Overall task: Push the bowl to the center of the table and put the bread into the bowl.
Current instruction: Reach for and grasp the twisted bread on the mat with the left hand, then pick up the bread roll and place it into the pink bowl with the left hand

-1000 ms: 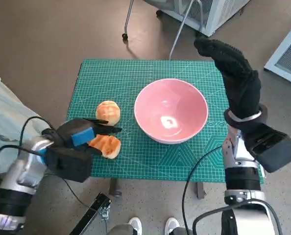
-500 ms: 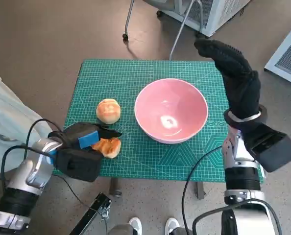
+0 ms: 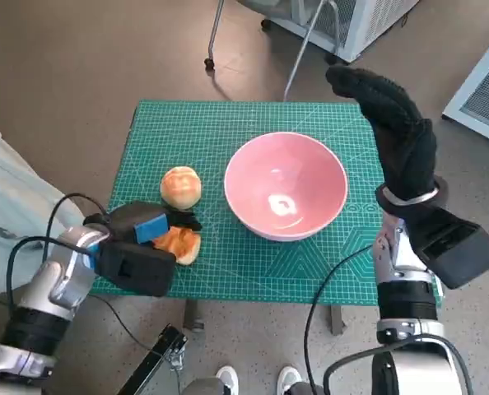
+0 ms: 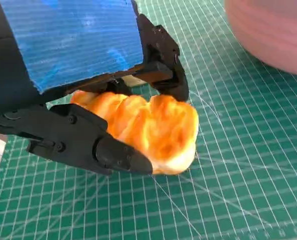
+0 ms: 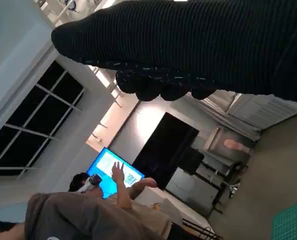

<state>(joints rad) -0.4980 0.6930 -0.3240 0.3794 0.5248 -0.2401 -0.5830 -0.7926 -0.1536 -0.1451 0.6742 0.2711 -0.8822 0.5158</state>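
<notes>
The pink bowl (image 3: 286,186) looks smooth and shiny, the bread (image 4: 151,129) soft and glossy, and the green mat (image 3: 228,132) flat and dull.

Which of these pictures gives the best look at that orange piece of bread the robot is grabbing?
The left wrist view: the bread fills the middle of the picture, with the left hand closed around it. The head view shows it small and half hidden under that hand. The right wrist view does not show it.
</notes>
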